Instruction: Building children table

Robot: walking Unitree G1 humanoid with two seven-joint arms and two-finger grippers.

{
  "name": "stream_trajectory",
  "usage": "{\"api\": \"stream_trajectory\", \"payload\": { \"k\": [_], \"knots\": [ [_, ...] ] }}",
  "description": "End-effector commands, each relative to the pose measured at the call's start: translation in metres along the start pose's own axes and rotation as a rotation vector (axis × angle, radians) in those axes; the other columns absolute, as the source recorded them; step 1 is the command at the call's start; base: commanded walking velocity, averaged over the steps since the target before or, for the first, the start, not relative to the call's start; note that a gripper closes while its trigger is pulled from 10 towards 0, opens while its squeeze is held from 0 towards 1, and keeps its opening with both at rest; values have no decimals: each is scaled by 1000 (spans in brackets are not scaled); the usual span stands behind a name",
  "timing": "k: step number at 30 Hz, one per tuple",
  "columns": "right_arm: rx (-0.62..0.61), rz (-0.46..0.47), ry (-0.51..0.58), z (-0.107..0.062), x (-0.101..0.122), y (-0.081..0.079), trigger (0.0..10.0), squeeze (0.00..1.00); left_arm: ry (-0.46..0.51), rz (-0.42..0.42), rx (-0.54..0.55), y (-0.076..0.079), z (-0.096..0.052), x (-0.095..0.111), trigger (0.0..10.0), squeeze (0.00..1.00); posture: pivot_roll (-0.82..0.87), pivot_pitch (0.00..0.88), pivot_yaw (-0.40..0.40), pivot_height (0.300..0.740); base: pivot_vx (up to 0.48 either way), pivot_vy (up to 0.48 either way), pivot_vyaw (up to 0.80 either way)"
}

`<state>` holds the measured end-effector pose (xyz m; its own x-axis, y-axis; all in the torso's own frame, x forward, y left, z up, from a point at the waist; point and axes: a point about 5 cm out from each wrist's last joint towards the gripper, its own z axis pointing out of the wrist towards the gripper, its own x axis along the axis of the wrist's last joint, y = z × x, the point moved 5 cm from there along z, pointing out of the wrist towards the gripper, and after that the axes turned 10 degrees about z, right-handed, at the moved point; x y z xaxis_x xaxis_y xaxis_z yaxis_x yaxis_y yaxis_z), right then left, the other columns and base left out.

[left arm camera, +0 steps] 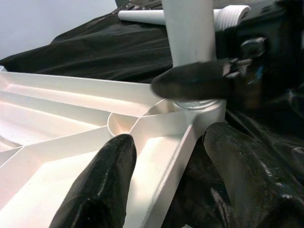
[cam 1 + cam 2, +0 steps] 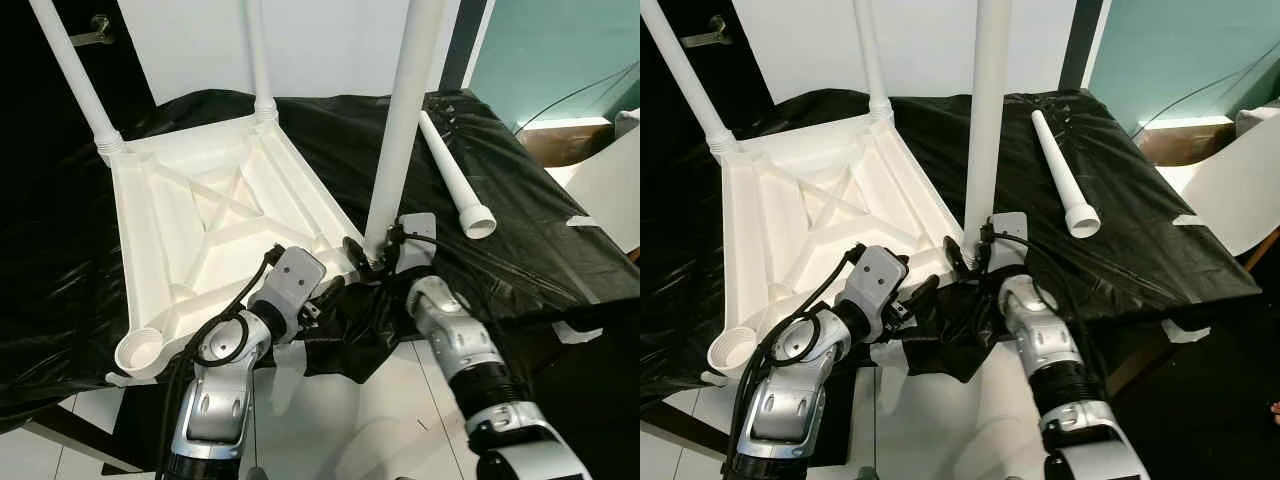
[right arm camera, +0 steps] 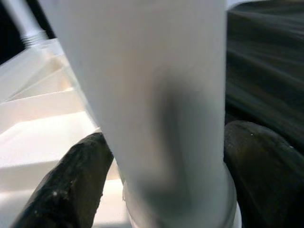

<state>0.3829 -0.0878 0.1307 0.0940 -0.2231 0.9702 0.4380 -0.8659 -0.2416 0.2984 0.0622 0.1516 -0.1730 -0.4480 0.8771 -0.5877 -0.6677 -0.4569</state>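
the upturned white plastic children's tabletop [image 2: 215, 215] lies on the black-sheeted surface [image 2: 520, 240]. the right end effector [image 3: 156, 185] pinches the upright white tube leg [image 2: 405, 120] at its corner socket — the left end effector [image 1: 166, 185], fingers spread, straddles the tabletop's rim beside it. a loose white leg [image 2: 455, 180] lies nearby.

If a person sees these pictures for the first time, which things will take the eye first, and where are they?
The white tabletop lies upside down on the black sheet, with three legs standing up from its corners. At the near corner the right gripper clasps the base of the nearest leg, and the left gripper straddles the tabletop's rim beside it. One loose leg lies on the sheet to the right.
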Motion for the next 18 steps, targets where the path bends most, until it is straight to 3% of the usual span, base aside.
{"api": "stream_trajectory", "payload": {
  "k": [1,2,3,4,5,10,13,18],
  "knots": [
    [87,-28,-24,-2,0,4,10000,886,-48,8,183,-19,-3,-8,10000,0,52,0,-8,740,0,0,0],
    [87,-28,-24,-2,0,4,10000,886,-48,8,183,-19,-3,-8,10000,0,52,0,-8,740,0,0,0],
    [130,-49,-42,-2,1,6,10000,114,-50,9,185,-20,-3,-9,10000,0,52,0,-8,740,0,0,0],
    [130,-49,-42,-2,1,6,10000,114,-50,9,185,-20,-3,-9,10000,0,52,0,-8,740,0,0,0],
    [178,-73,-65,0,3,7,10000,0,-51,12,185,-21,-3,-9,10000,0,49,0,-4,740,0,0,0],
    [248,-106,-86,8,9,4,10000,0,-51,22,182,-21,-2,-10,10000,0,46,0,1,740,0,0,0],
    [341,-167,-124,21,13,-9,10000,0,-42,38,178,-22,0,-7,10000,0,53,0,4,740,0,0,0],
    [395,-225,-165,26,11,-16,10000,0,-43,47,182,-23,-1,-7,10000,0,74,0,-4,740,0,0,0]
  ]
}}
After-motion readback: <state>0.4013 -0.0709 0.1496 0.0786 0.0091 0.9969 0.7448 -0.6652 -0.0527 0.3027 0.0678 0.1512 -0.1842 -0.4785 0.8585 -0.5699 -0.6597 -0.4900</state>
